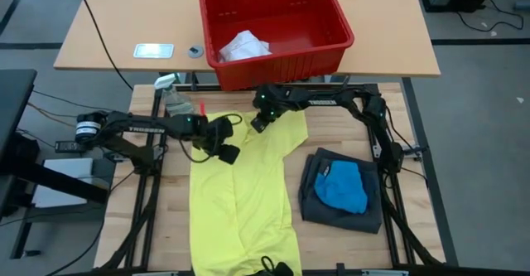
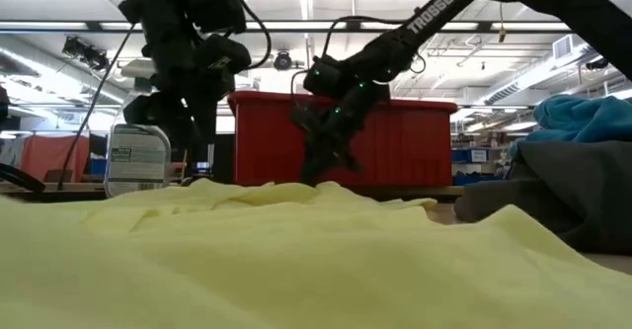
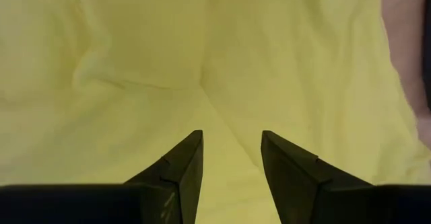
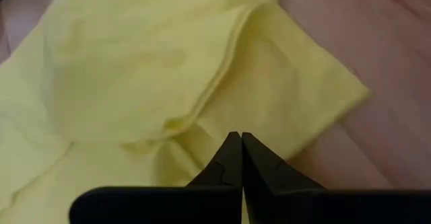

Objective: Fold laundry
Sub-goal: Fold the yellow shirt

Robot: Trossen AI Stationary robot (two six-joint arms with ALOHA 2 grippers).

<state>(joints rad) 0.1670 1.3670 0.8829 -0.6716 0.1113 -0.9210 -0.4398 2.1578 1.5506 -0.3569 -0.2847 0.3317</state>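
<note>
Now the right hand [image 4: 237, 158] pinches the yellow shirt [image 1: 240, 201] near its sleeve; lift slowly and fold inward, while the left hand [image 3: 231, 162] hovers open above the cloth.

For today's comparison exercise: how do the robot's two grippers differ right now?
The left gripper has its dark fingers apart, above the spread yellow cloth shirt, gripping nothing. The right gripper has its fingers pressed shut, with their tips at a fold of the shirt near its sleeve. Both are dark two-finger grippers working at the same shirt.
</note>
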